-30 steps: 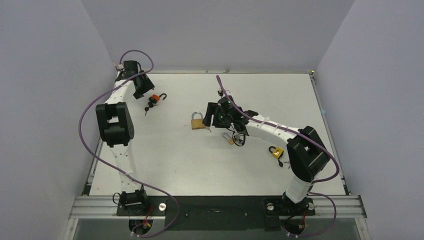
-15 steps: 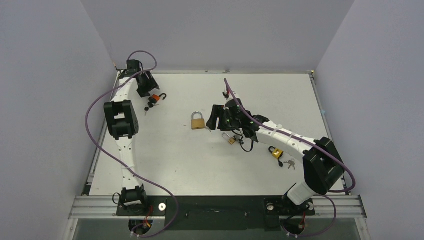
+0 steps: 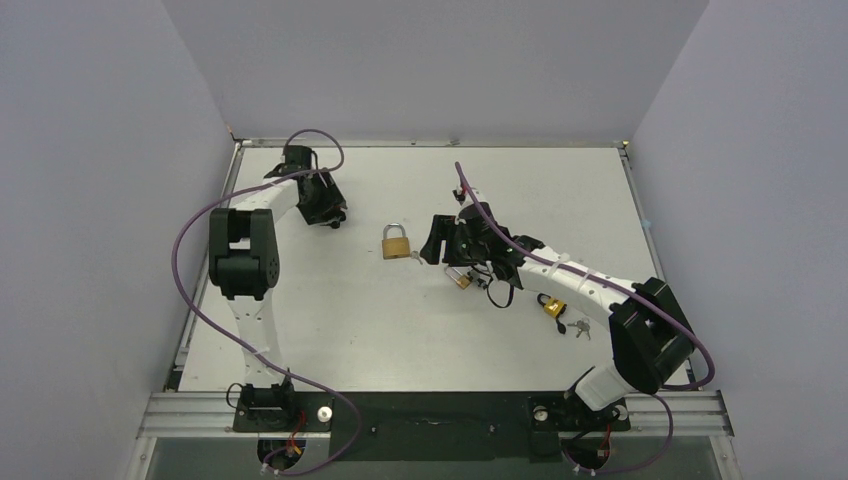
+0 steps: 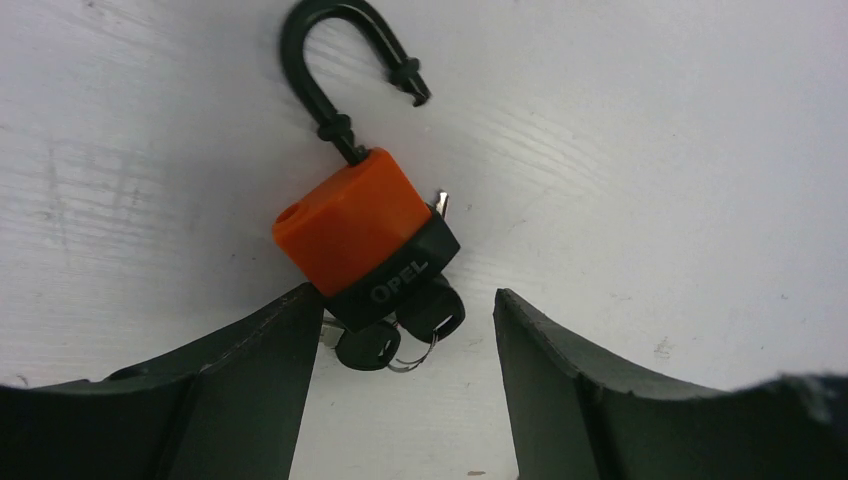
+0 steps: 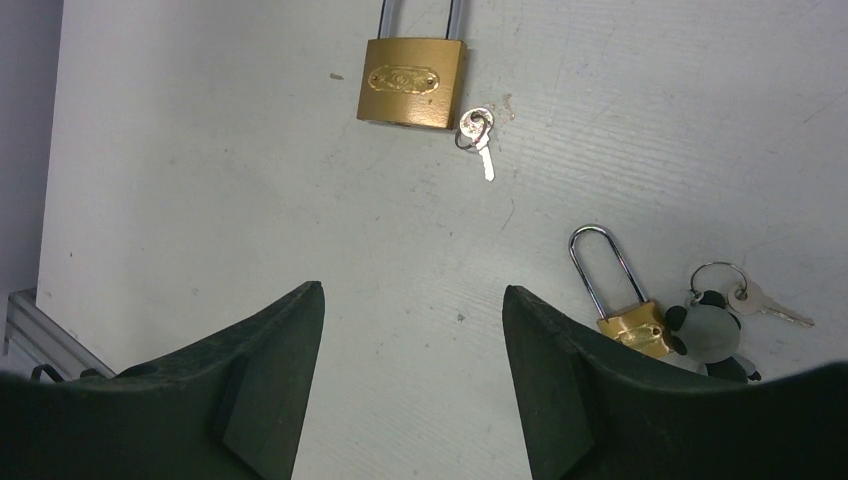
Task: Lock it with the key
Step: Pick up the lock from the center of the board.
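My left hand (image 4: pixel 405 330) has its two matte black fingers apart, clamped on nothing. The orange padlock (image 4: pixel 350 220) lies flat on the white, faintly scuffed tabletop (image 4: pixel 650 150) at 12 o'clock from the hand. Its black base, lettered OPEL, sits in the gap between the fingertips. The black hook-shaped shackle (image 4: pixel 310 80) points to 12 o'clock, with its free end out of the body. The black-headed keys (image 4: pixel 375 345) on a wire ring hang at the base, at the 6 o'clock end.

My right hand (image 5: pixel 410 300) also has its fingers apart and holds nothing. The brass padlock (image 5: pixel 412 82), rectangular with an oval stamped plate, lies at 12 o'clock. A small silver key (image 5: pixel 480 140) rests just beside its lower corner. A smaller brass padlock (image 5: pixel 630 325) with a long polished shackle lies at 3 o'clock.
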